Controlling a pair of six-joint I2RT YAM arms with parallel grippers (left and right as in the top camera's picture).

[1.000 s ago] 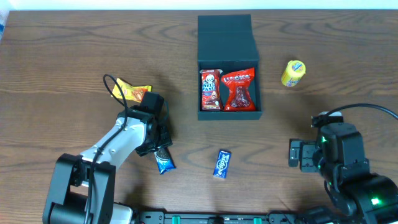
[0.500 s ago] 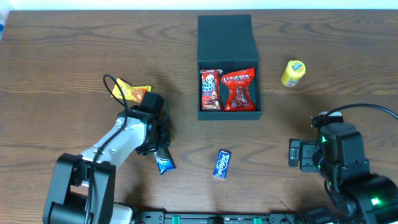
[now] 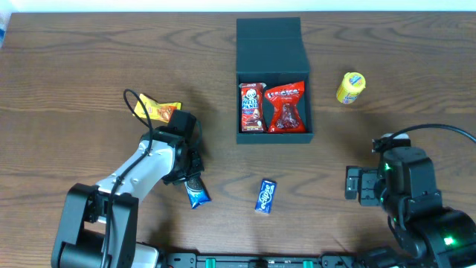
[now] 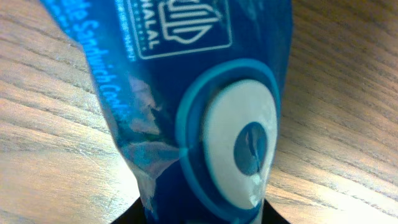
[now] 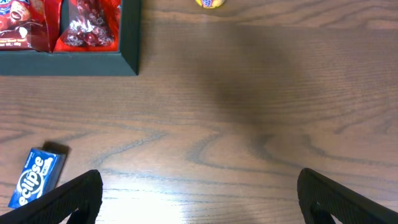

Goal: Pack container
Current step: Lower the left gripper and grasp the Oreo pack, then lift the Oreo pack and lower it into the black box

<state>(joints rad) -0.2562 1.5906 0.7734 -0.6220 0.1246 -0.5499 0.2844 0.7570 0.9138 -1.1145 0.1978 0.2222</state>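
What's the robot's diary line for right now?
left gripper: on blue cookie packet, grip unclear | right gripper: open, empty | container: open, two red packets inside

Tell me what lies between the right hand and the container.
Only bare wooden table, as the right wrist view shows, between the right hand and the container. The blue Eclipse pack lies off to the side of that stretch.
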